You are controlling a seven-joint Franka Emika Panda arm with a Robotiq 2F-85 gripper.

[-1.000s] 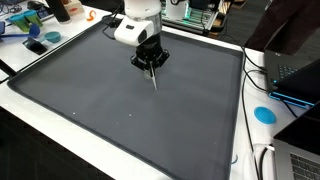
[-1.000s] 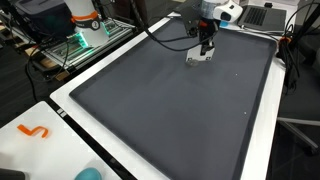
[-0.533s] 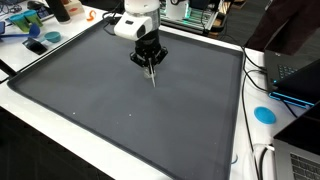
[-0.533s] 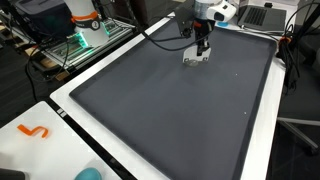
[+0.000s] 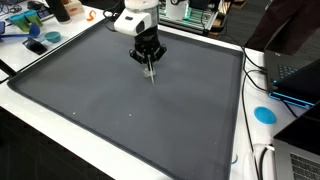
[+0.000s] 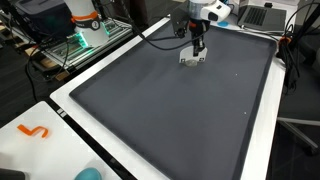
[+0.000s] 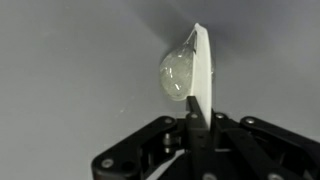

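Plainly, the white flat tool [image 7: 182,75] juts out from between the fingers [image 7: 172,130]

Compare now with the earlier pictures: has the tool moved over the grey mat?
Yes. In one exterior view the tool has slid slightly toward the far edge of the grey mat, and in the other toward the left edge, holding the white object.

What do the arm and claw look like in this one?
The wrist link is glossy white and rounded. The claw below it is matt black, with angular linkage bars showing in the wrist view. A thin black cable trails to the wrist.
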